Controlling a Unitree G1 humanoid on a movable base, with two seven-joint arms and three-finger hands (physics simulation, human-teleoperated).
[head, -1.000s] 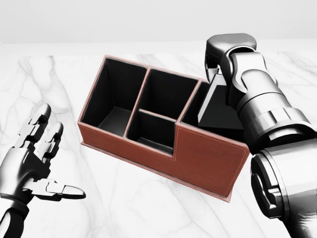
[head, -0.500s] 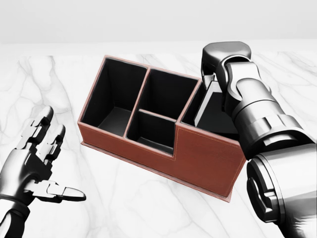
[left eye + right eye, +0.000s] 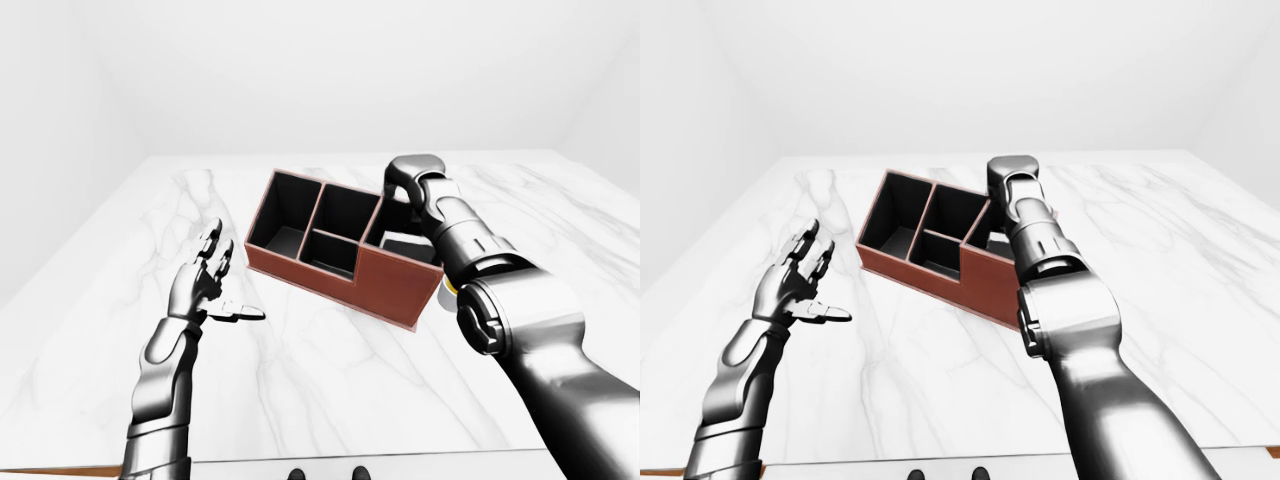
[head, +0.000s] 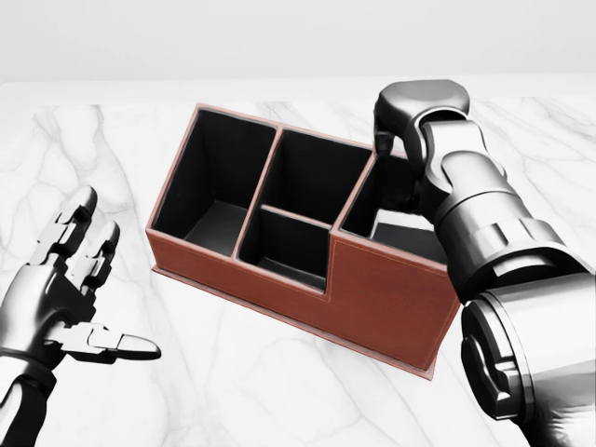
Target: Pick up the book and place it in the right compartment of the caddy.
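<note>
A second ago the book [image 4: 410, 235] stood tilted on edge in the right compartment of the caddy [image 4: 382, 298], leaning up toward my right robot hand [image 4: 396, 158]. Now it lies low and flat on that compartment's floor, a dark slab against the dark lining, its light edge just showing behind the tall brown wall. I read that as the book having dropped out of my grip, so the placing looks done or all but done. Whether the fingers of the right robot hand are fully spread I cannot tell: the wrist and forearm cover them in every view, and the hand hangs over the top end of the compartment. My judgement is that the remaining move is to lift that arm clear without knocking the caddy.

My left robot hand [image 4: 70, 289] hovers well apart to the left, fingers spread and thumb out, holding nothing.

The other three compartments are bare. The caddy sits at an angle on a white marble tabletop [image 3: 330, 390] with grey veining, and a yellow and white object stands to its right, partly behind my right arm. Around it the room is plain white walls [image 3: 330, 70], evenly lit.
</note>
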